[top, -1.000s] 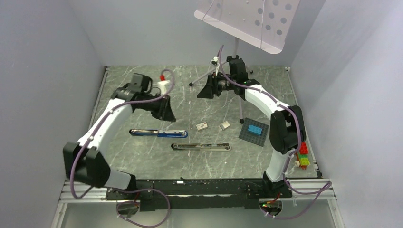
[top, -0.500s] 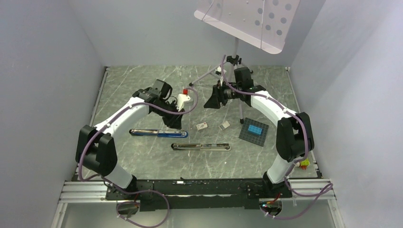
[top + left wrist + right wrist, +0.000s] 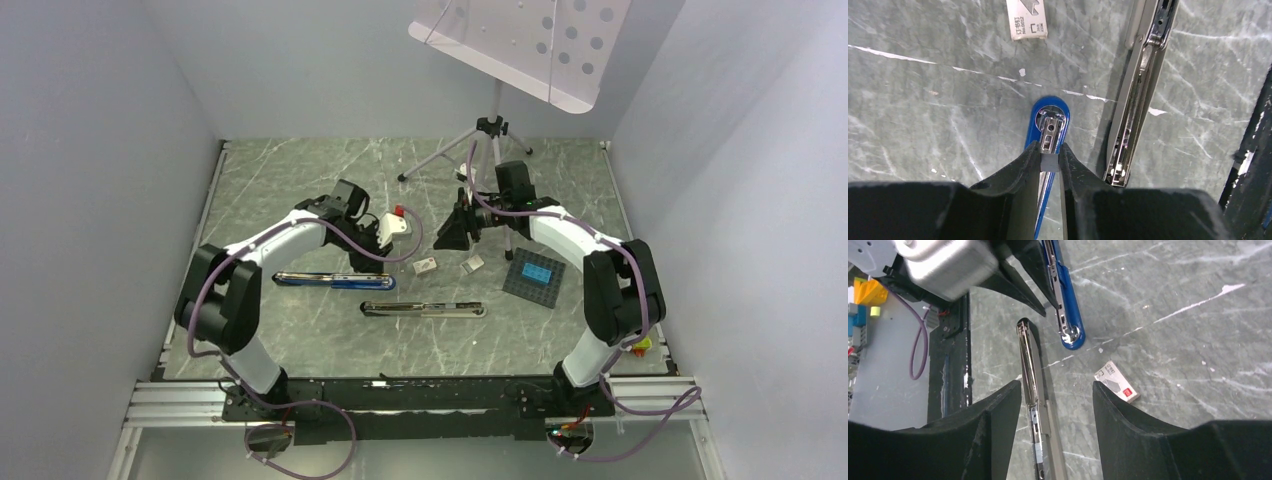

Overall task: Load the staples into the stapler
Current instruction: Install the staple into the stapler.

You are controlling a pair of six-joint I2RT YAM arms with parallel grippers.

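The left gripper (image 3: 1050, 154) is closed to a narrow gap, pinching the staples (image 3: 1049, 161), a small grey metal block, between its fingertips. The block sits over the open channel of the blue stapler (image 3: 1050, 122), which is opened flat and lies left of the centre of the grey-green marbled worktop (image 3: 300, 190). Contact with the channel cannot be told. The right gripper (image 3: 1057, 390) has its fingers spread and holds nothing. A silver stapler (image 3: 423, 309), also opened flat, lies parallel, closer to the near edge. Two small white boxes (image 3: 426, 265) lie just beyond it.
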